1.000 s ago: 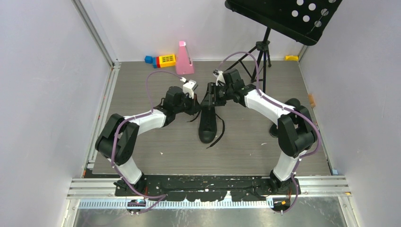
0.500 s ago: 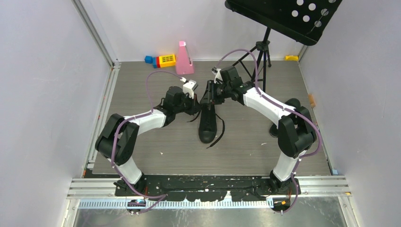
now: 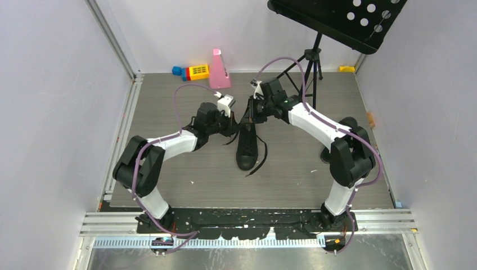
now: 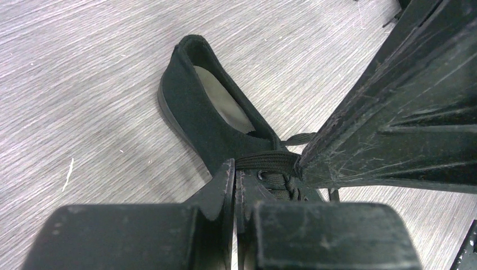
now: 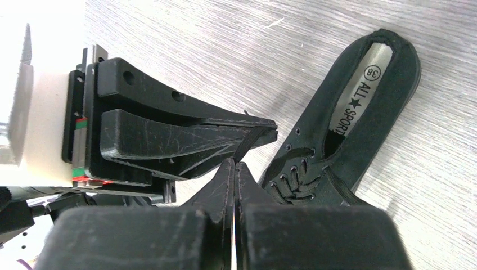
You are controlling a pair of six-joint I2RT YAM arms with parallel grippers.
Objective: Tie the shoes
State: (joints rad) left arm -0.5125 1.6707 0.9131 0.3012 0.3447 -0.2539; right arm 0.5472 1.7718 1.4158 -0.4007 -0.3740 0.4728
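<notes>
One black canvas shoe lies mid-table with its toe toward the arms and its open heel pointing away. Its eyelets and crossed laces show beside my right jaws. My left gripper is at the shoe's left side by the throat, and my right gripper is just above the heel opening. The left gripper is shut, and a short stretch of lace runs from its tip to the right gripper's fingers. The right gripper is shut on that strand. Loose lace ends trail beside the toe.
A black music stand on a tripod overhangs the back right. A pink wedge and a yellow, blue and red toy sit at the back edge. Purple walls and aluminium rails close in both sides.
The right gripper has closed from open and risen slightly, staying a short gap from the left gripper's tip. The left arm and the shoe have stayed put.
</notes>
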